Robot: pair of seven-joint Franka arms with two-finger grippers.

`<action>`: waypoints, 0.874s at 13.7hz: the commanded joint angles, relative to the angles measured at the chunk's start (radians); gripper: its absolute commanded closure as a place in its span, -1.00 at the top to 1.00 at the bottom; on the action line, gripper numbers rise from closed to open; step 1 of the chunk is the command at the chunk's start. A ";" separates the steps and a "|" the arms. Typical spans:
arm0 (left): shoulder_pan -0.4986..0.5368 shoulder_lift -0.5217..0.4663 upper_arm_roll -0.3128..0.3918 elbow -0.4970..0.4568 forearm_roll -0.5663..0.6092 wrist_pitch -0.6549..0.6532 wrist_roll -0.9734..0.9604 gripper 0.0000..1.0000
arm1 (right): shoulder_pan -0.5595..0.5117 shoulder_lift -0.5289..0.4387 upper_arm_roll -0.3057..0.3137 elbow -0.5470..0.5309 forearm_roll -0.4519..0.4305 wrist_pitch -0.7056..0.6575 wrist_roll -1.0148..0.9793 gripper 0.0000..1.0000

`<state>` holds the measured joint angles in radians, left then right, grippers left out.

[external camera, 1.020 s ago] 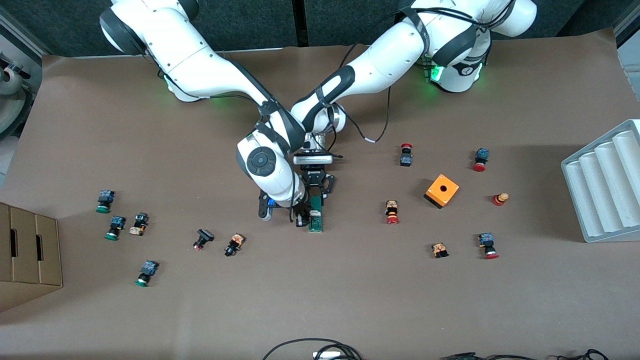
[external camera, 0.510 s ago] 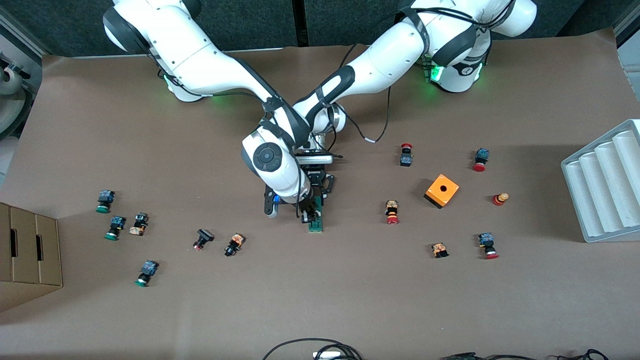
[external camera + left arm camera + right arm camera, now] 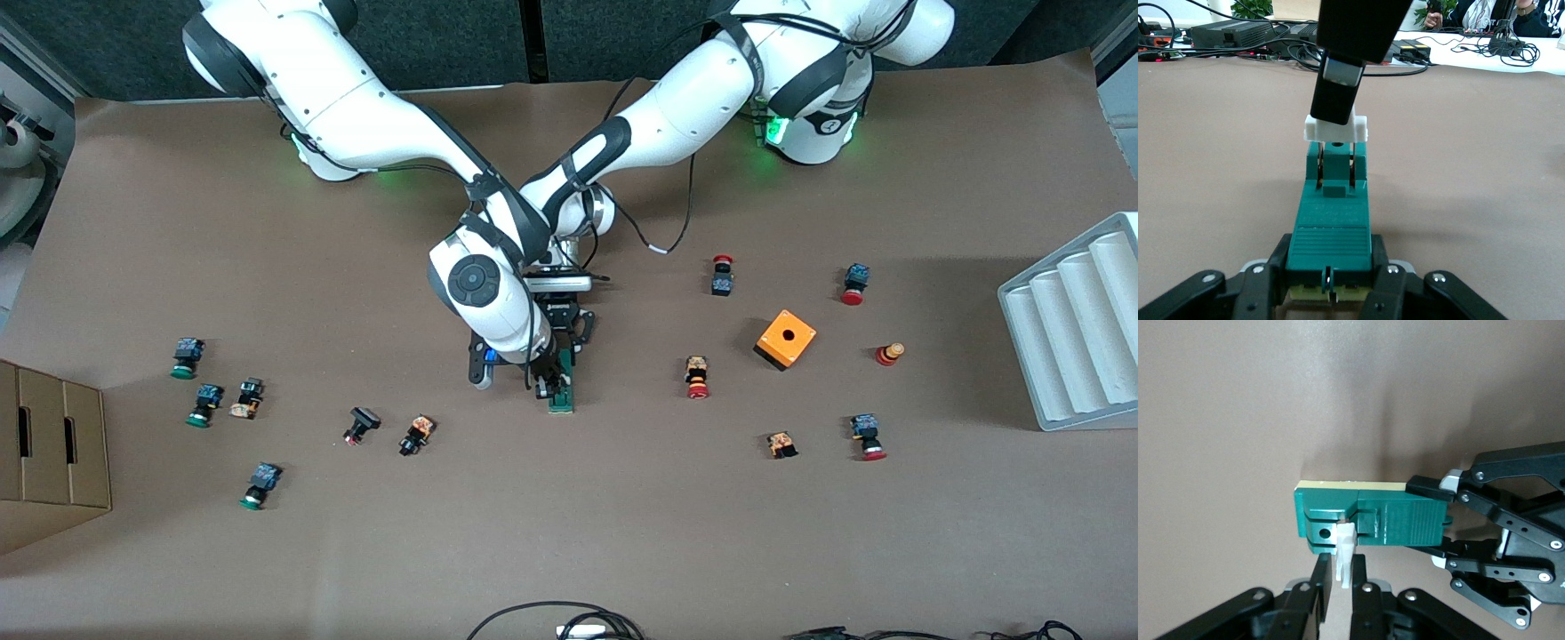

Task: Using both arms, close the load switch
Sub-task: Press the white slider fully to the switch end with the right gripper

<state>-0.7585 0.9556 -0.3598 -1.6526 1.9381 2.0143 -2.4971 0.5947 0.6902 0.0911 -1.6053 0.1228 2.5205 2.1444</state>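
Load switch: mid-table, lying flat. L gripper clamped on its body end, steadying it. R gripper pinched on white slider, which stands up off the body. Status: both grips made; slider apparently not yet seated, closing push remains.

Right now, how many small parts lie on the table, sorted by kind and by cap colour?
green-capped push buttons: 3
red-capped push buttons: 5
small parts, cap colour unclear: 4
orange cube: 1
load switch: 1
total: 14
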 commanded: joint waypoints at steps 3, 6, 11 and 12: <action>-0.008 0.015 0.013 0.010 0.022 0.009 -0.022 -0.03 | -0.009 0.043 -0.004 0.067 -0.006 -0.016 0.008 -0.63; -0.008 0.015 0.013 0.010 0.022 0.009 -0.023 -0.03 | -0.012 0.061 -0.007 0.094 -0.006 -0.019 0.006 -0.63; -0.008 0.017 0.013 0.008 0.022 0.009 -0.023 -0.03 | -0.012 0.104 -0.024 0.148 -0.006 -0.039 0.005 -0.63; -0.008 0.015 0.013 0.008 0.022 0.009 -0.023 -0.03 | -0.013 0.106 -0.024 0.148 -0.006 -0.037 0.003 -0.63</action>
<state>-0.7585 0.9556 -0.3598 -1.6526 1.9383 2.0143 -2.4971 0.5867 0.7553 0.0716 -1.5109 0.1228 2.5057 2.1446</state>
